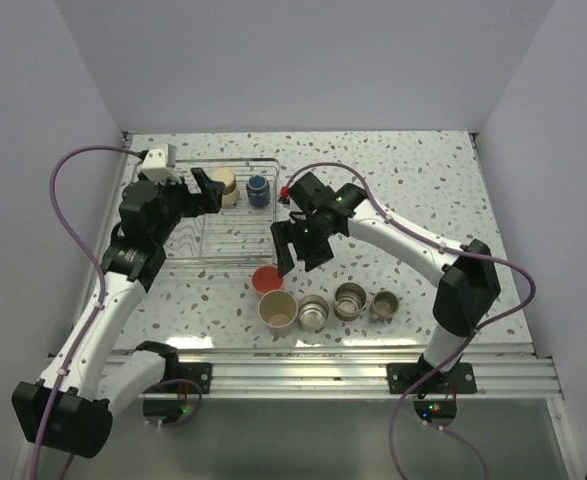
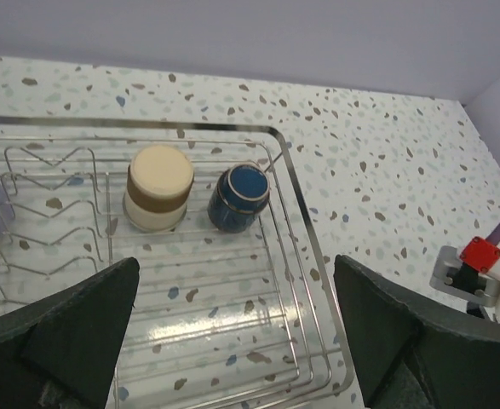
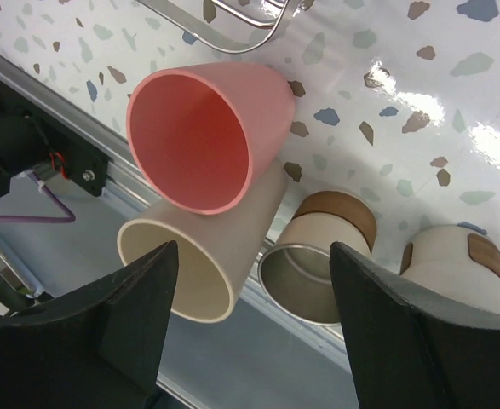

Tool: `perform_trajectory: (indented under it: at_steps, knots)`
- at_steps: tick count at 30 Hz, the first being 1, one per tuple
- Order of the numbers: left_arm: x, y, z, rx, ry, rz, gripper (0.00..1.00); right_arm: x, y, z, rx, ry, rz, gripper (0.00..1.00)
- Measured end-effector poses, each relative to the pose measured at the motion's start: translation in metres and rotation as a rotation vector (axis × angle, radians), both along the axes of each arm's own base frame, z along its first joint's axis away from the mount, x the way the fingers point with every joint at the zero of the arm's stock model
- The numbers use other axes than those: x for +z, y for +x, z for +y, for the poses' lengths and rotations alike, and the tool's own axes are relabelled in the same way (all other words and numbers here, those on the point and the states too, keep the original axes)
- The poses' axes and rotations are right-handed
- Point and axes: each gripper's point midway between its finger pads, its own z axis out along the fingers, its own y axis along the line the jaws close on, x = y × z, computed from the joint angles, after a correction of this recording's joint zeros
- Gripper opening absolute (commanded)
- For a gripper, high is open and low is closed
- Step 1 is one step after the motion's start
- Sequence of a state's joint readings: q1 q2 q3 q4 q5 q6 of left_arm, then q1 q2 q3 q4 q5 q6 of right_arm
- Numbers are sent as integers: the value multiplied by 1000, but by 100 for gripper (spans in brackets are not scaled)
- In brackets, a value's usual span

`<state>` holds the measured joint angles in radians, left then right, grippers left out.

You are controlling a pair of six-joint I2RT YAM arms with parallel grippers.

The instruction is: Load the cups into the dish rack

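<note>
Now the right hand (image 3: 251, 256) hangs open a little above the pink cup (image 3: 203, 136), both fingers off to one side, not touching. I think it is picking it up: next it must line up with the cup, go lower and squeeze. The left hand (image 2: 237, 264) hangs wide and empty over the rack (image 2: 315, 256).

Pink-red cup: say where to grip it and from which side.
Take the pink-red cup by its rim wall, right end effector coming from above, one finger inside. It stands upright, mouth open, and the beige cup sits close on one side.
</note>
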<state>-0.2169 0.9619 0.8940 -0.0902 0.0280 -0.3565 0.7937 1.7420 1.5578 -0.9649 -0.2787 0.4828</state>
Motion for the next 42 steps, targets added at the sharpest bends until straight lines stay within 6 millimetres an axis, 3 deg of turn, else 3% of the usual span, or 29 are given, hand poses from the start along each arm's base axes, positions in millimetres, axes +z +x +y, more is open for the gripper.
perform_trajectory:
  at_steps: [6, 13, 19, 23, 27, 29, 31, 35, 38, 42]
  knots:
    - [-20, -27, -8, -61, -21, 116, 99, -26, 6, 13, -1, -4, 14, 70]
    - [-15, -52, -7, -83, -41, 132, 99, -35, 18, 23, -23, 7, -14, 59]
    - [-19, -59, -6, -84, -38, 154, 99, -44, 14, 26, -23, -30, -43, 51]
    - [-24, -58, -7, -88, -36, 174, 100, -54, 6, 25, -21, -64, -42, 38]
    - [-30, -55, -9, -94, -34, 200, 100, -59, 3, 24, -27, -81, -41, 10]
    - [-31, -53, -10, -97, -31, 219, 100, -59, 6, 22, -33, -92, -54, 2]
    - [-28, -50, -11, -99, -29, 225, 100, -59, 8, 20, -39, -105, -66, 0]
    - [-13, -44, -11, -89, -23, 219, 99, -44, 20, 17, -52, -125, -117, 0]
    - [4, -39, -6, -63, -13, 202, 100, -19, 36, 20, -64, -111, -175, 0]
    - [32, -30, 1, -24, 12, 164, 100, 29, 56, 16, -91, -67, -230, 0]
